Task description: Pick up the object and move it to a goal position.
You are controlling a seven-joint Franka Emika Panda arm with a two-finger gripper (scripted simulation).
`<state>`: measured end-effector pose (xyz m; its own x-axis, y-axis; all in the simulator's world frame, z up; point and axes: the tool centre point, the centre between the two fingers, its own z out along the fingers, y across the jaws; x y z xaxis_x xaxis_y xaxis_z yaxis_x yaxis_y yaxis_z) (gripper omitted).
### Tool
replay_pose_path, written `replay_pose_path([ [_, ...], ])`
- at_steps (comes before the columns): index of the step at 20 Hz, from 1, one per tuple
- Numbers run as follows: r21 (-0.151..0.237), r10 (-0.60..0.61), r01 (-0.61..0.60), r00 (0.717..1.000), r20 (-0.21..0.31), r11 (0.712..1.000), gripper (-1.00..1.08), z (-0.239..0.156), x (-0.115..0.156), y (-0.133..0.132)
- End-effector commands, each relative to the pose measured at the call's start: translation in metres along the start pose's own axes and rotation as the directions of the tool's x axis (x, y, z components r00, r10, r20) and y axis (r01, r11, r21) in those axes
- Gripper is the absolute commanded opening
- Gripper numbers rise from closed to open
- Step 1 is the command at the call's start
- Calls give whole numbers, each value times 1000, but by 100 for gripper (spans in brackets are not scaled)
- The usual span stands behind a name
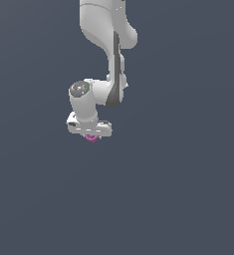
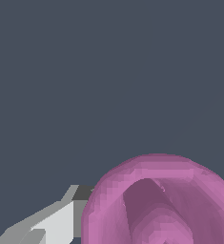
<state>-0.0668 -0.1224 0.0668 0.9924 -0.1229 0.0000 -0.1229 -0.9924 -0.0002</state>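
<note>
Hand [image 1: 92,133] looks pinched onto the little pink hollow thing, which pokes out right under it at 6 o'clock, hugging one finger [image 2: 46,224], so it should just ride along wherever the arm goes.

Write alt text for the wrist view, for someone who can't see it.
A large pink-magenta rounded object with a darker hollow centre fills one corner of the frame, very close to the camera. One white and grey finger of the pincer shows beside it, against a plain dark blue-grey background.
</note>
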Motion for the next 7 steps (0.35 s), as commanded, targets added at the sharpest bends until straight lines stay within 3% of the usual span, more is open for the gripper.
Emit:
replay_pose_path([
  [1,0,0,0,1000,0,1000,-100,-1,-4,2],
  [7,0,0,0,1000,0,1000,-100,-1,-4,2],
])
